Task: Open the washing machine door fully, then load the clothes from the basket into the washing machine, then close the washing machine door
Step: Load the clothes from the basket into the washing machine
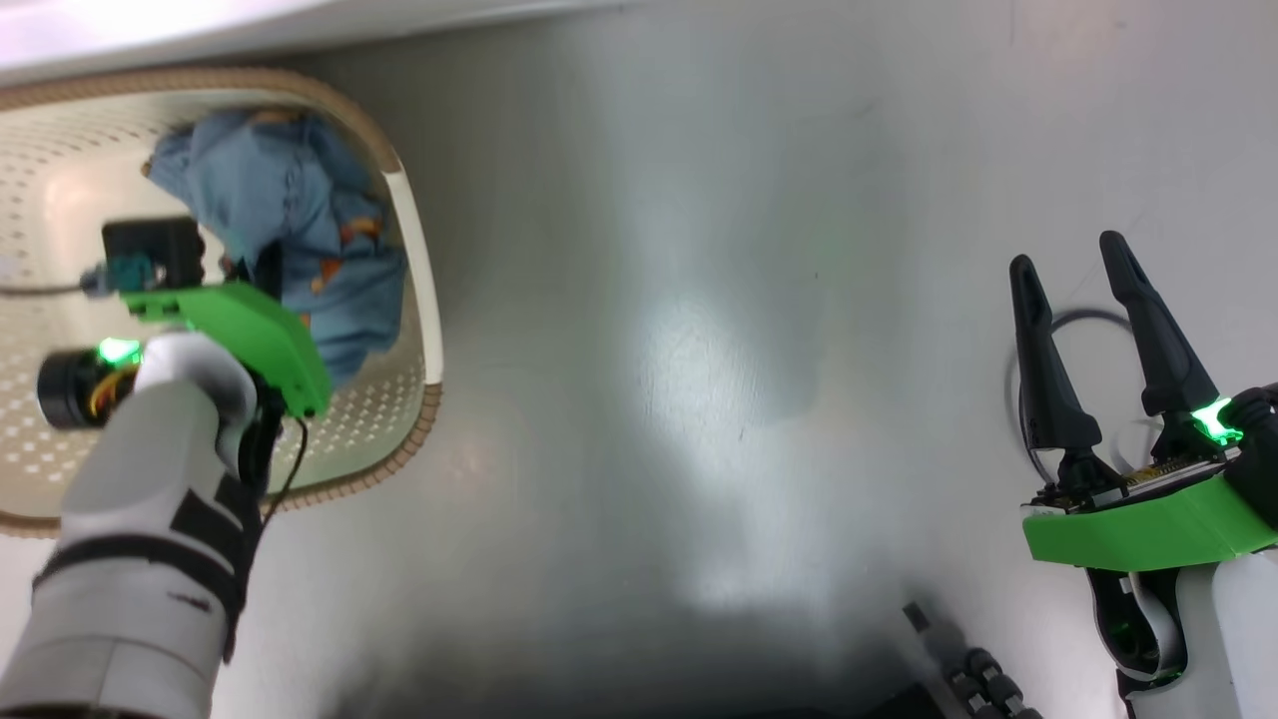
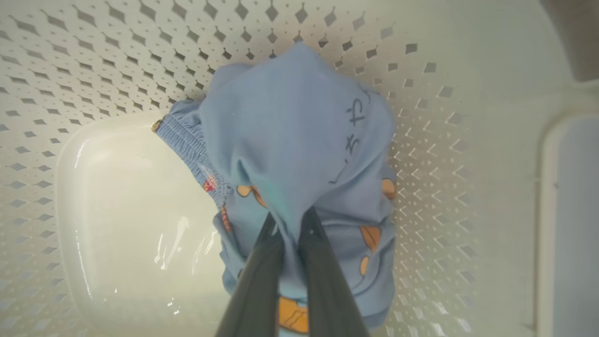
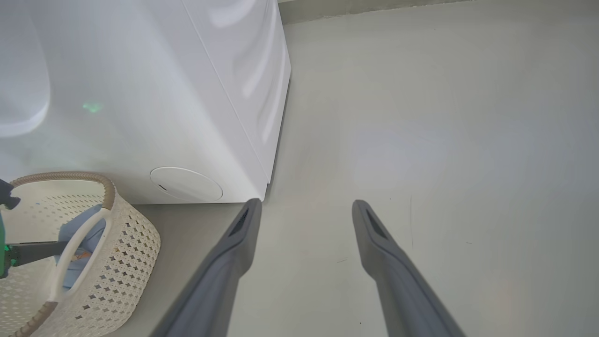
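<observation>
White washing machine (image 3: pixel 140 93) far and left, basket (image 1: pixel 431 399) just near its front on the floor (image 1: pixel 749 300). Low in the basket, blue garment (image 2: pixel 290 140), one fold pinched tight in the closed left gripper (image 2: pixel 290 217). Right gripper (image 1: pixel 1065 252) spread wide, empty, well to the right. Lift straight up, slowly, clearing the rim before swinging toward the machine.

One basket (image 1: pixel 431 399), one blue garment (image 1: pixel 300 200), one washing machine (image 3: pixel 140 93), two pincers (image 2: pixel 290 217) (image 1: pixel 1068 252).
</observation>
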Robot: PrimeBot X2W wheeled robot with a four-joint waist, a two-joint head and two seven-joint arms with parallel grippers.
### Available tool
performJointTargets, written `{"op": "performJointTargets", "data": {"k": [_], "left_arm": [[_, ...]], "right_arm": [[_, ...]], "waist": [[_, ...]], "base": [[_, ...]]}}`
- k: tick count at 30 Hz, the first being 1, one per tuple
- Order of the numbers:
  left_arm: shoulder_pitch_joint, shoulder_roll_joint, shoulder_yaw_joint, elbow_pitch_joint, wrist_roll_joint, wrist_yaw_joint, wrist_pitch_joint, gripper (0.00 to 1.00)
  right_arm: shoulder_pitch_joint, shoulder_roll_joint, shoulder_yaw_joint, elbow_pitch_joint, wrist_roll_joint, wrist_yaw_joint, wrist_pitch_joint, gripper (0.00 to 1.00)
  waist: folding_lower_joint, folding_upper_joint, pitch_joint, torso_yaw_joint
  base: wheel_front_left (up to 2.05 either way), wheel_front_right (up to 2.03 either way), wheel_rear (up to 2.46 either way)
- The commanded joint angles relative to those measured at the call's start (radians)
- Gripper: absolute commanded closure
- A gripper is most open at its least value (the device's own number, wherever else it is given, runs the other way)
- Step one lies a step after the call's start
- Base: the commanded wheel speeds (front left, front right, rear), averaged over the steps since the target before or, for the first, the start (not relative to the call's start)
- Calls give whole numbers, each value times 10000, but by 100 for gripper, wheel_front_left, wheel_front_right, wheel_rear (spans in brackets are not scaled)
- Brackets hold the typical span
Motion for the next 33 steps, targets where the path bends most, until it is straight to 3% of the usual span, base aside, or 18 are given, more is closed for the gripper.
{"op": "performJointTargets", "data": {"k": [1, 7, 18, 33], "left_arm": [[609, 457, 228, -23, -152, 29, -214, 100], [1400, 555, 556, -528, -443, -25, -513, 100], [3451, 737, 1642, -3500, -272, 194, -528, 100], [5986, 415, 3288, -7031, 600, 274, -530, 100]], "right_arm": [[286, -100, 205, -117, -25, 14, -46, 0], [357, -151, 285, 112, 25, 14, -46, 0], [541, -218, 632, 533, 56, 14, -46, 0], [906, -152, 1405, 1238, 99, 14, -46, 0]], "waist": [[0, 0, -464, 122], [0, 0, -1365, 313], [0, 0, -2772, 574], [0, 0, -5050, 445]], "base": [[0, 0, 0], [0, 0, 0], [0, 0, 0], [0, 0, 0]]}}
